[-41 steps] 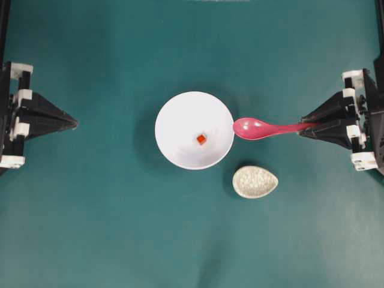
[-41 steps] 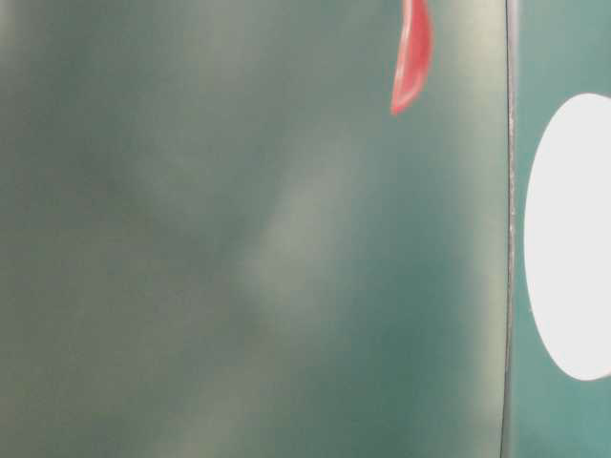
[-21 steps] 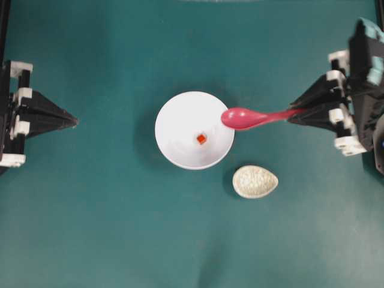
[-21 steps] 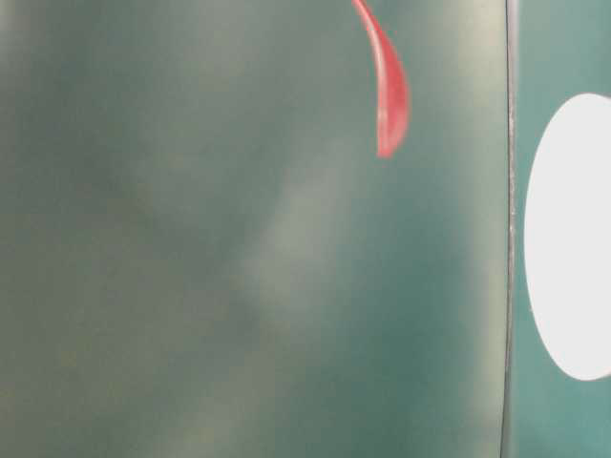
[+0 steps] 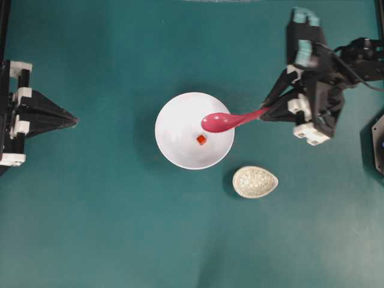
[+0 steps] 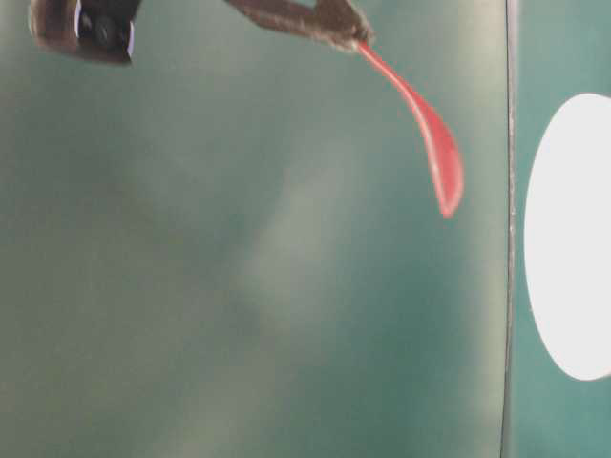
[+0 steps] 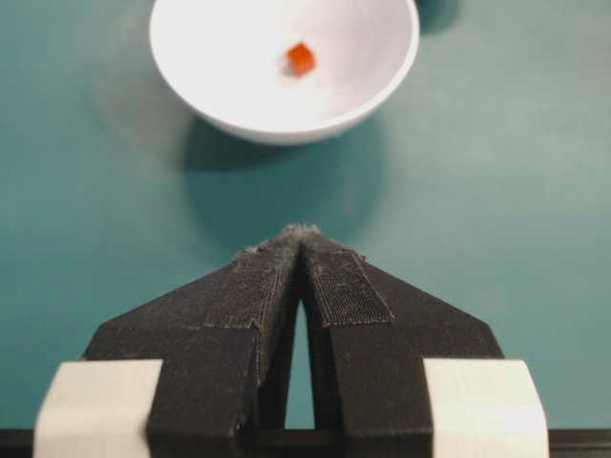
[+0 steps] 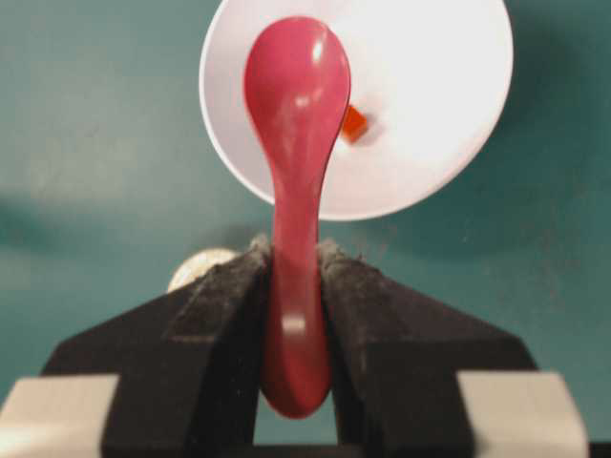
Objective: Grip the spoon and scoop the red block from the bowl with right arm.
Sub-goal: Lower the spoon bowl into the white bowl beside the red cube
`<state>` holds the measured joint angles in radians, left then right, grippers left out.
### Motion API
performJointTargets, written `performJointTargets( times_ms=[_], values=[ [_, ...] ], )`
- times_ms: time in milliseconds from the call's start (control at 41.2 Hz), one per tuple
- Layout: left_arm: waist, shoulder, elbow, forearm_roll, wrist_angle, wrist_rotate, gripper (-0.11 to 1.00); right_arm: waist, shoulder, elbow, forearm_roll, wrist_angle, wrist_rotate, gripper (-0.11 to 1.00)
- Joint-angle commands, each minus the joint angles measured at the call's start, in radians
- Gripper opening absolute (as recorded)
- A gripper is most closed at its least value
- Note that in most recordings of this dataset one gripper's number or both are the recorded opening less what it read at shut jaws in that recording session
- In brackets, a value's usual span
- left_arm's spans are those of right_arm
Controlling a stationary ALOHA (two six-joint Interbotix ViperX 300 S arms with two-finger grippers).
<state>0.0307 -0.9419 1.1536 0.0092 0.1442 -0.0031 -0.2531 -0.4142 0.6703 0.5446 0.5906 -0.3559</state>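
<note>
The pink spoon (image 5: 228, 120) is held by its handle in my right gripper (image 5: 264, 113), which is shut on it; its oval end hangs over the right part of the white bowl (image 5: 174, 114). The tiny red block (image 5: 201, 140) lies near the bowl's middle, just below and left of the spoon's tip. In the right wrist view the spoon (image 8: 298, 143) runs up from between the fingertips (image 8: 239, 277) over the bowl (image 8: 430, 114), with the red block (image 8: 355, 123) peeking out beside it. My left gripper (image 5: 75, 122) rests shut at the far left, empty; its view shows the bowl (image 7: 239, 105) and block (image 7: 301, 58).
A speckled beige teardrop dish (image 5: 255, 182) sits on the teal table below and right of the bowl. In the table-level view the spoon (image 6: 425, 134) hangs blurred from the gripper (image 6: 358, 40), with the bowl (image 6: 571, 239) at the right edge.
My right arm has swung in from the right edge toward the bowl, carrying the spoon left and upward until its oval end is over the bowl. The left arm has not moved.
</note>
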Motion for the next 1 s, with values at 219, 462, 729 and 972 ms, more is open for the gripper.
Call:
performJointTargets(
  times_ms=[219, 462, 729, 972],
  values=[
    [0.003, 0.002, -0.029, 0.003, -0.003, 0.0, 0.0, -0.02, 0.083, -0.137, -0.049, 0.126, 0.063, 0.24],
    [0.005, 0.0, -0.029, 0.003, -0.005, 0.0, 0.0, -0.02, 0.147, -0.201, -0.107, 0.247, 0.152, 0.24],
    [0.003, -0.002, -0.029, 0.002, -0.005, 0.0, 0.0, -0.02, 0.222, -0.281, -0.186, 0.341, 0.193, 0.24],
    [0.005, 0.0, -0.029, 0.003, -0.006, 0.0, 0.0, -0.018, 0.318, -0.379, -0.235, 0.431, 0.193, 0.24]
  ],
)
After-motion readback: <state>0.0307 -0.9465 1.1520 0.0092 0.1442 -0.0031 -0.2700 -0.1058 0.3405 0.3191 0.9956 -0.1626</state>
